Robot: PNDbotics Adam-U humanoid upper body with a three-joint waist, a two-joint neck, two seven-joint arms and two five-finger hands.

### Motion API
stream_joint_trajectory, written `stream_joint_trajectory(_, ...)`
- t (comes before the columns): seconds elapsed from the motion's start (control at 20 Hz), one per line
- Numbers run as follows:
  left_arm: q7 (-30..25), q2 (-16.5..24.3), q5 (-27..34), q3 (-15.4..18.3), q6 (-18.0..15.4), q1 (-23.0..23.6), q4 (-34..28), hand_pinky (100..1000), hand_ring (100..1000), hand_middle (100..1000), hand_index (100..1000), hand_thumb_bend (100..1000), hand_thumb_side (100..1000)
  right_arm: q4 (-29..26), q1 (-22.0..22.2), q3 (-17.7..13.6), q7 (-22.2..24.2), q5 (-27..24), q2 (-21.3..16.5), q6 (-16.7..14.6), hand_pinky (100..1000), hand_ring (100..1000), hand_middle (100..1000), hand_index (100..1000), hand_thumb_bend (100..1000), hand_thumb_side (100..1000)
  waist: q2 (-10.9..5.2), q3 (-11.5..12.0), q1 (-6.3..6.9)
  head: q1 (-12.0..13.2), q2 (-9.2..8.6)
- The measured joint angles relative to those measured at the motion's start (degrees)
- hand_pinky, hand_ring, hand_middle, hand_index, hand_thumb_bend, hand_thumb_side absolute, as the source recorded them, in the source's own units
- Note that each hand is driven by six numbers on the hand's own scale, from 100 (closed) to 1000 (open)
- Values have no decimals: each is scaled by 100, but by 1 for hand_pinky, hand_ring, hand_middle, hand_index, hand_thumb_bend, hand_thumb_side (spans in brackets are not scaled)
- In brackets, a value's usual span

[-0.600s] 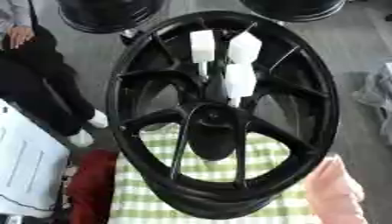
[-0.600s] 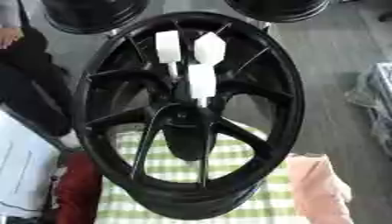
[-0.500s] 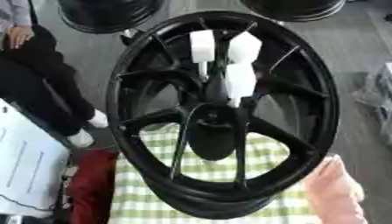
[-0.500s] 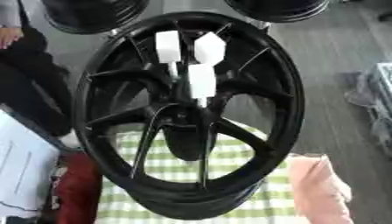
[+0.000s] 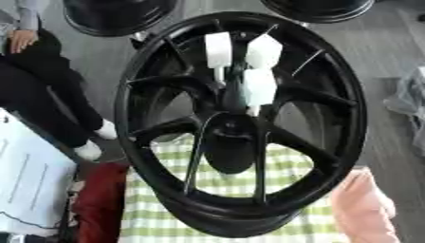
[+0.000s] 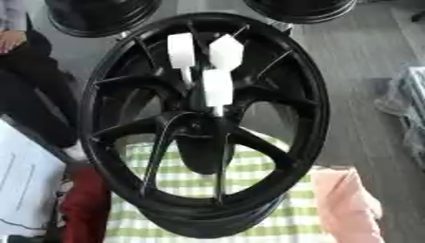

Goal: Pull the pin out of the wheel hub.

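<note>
Two things sit at the far left: a white sheet (image 5: 29,190) low in the corner and, just right of it, a red bundle (image 5: 99,204), can't make out what it is. Next comes a green-and-white checked cloth (image 5: 149,223) covering the worktop, and the hub (image 5: 124,118) stands on it, tipped up so its open face looks pretty much straight at the camera. It's black all over, with thin spokes running from the rim to a dark oval centre, and it fills most of both views. The cloth shows through the lower gaps between the spokes.

Right around the middle of the hub, a bit above the centre, there are three white blocks (image 6: 205,59) on thin pale stems, two side by side up top and one lower, close together. The pin is presumably one of those, but I honestly can't tell which, or how deep the stems go into the hub.

Behind the hub, two more black wheels (image 5: 116,16) lie along the top edge on the grey floor.

Further right, a pink shape (image 5: 365,209) sits at the bottom just beside the rim, and a grey crumpled thing (image 5: 407,99) is at the right edge.

Neither robot hand shows up in either view, so I can't tell whether they're wide, narrow or holding anything.
</note>
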Motion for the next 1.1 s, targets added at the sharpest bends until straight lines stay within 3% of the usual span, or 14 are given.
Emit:
stream_joint_trajectory(0.2, -4, 2, -2, 1, 4, -6, 0, 768, 774, 750, 790, 319, 629, 1, -324, 133, 135, 82, 42, -35, 801, 781, 735, 797, 100, 105, -3, 27, -17, -21, 0)
stream_joint_trajectory(0.35, -13, 8, -4, 1, 13, -6, 0, 766, 774, 748, 788, 325, 622, 39, -775, 418, 501, 299, 249, -175, 810, 789, 736, 801, 100, 160, -17, 56, -45, -56, 0)
stream_joint_trajectory(0.6, -23, 29, -11, 0, 31, -5, 1, 764, 773, 746, 786, 329, 618, 495, -1501, 888, 1648, 725, 779, -629, 827, 808, 750, 814, 100, 385, -44, 101, -74, -76, 0)
stream_joint_trajectory(0.65, -22, 45, -13, 0, 33, -4, 1, 764, 772, 746, 785, 331, 618, 626, -1611, 951, 1898, 801, 882, -730, 838, 821, 760, 824, 100, 511, -50, 105, -75, -81, -1)
stream_joint_trajectory(0.75, -29, 63, -15, -1, 41, -4, 1, 764, 771, 745, 785, 333, 617, 900, -1785, 1094, 2268, 1000, 1055, -902, 845, 828, 768, 829, 100, 580, -56, 121, -95, -91, -1)
stream_joint_trajectory(0.95, -45, 65, -15, -4, 58, -2, 1, 763, 770, 745, 784, 334, 618, 1435, -1953, 1354, 2189, 1468, 1317, -980, 859, 845, 787, 848, 100, 598, -56, 142, -134, -114, -1)
stream_joint_trajectory(1.1, -48, 86, -15, -17, 61, -2, 1, 763, 770, 745, 784, 335, 617, 1729, -1965, 1452, 2045, 1686, 1406, -1124, 862, 848, 792, 853, 100, 523, -56, 157, -137, -116, 0)
